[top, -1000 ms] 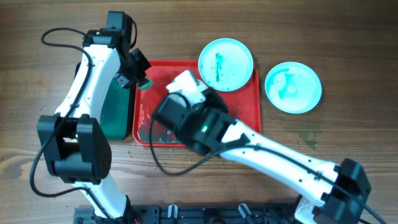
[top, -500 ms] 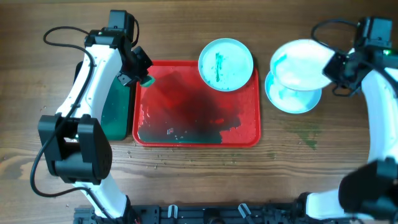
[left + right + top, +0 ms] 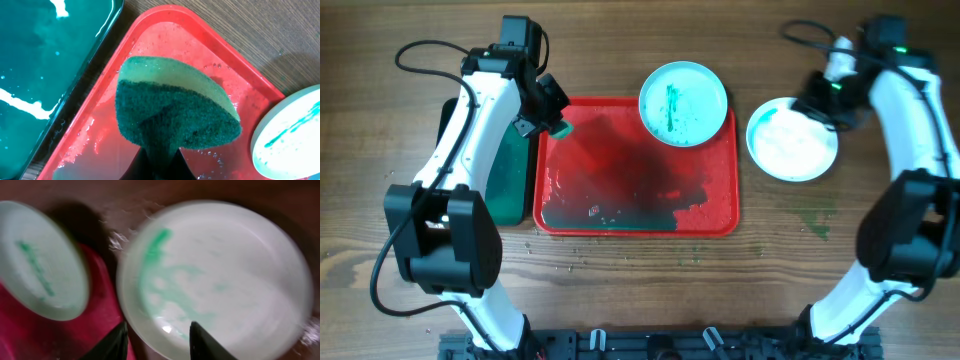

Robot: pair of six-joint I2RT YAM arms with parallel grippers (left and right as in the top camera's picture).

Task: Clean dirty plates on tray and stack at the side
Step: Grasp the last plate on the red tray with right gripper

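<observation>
- Wooden table [image 3: 770, 270] bears everything; we judge the dirty plate [image 3: 683, 103], perched over the red tray [image 3: 715, 170] at its far right corner, could tip under scrubbing
- left gripper [image 3: 552, 122] clamps a sponge [image 3: 175, 107]; right gripper [image 3: 156, 330] hangs spread and empty over the green-smeared side plate [image 3: 792, 145]
- red tray holds murky water, green tray [image 3: 45, 60] teal water

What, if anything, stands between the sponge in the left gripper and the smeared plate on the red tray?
Nothing visible does. The left gripper holds the sponge over a corner of the tray, and only bare, wet tray floor lies between it and the plate.
</observation>
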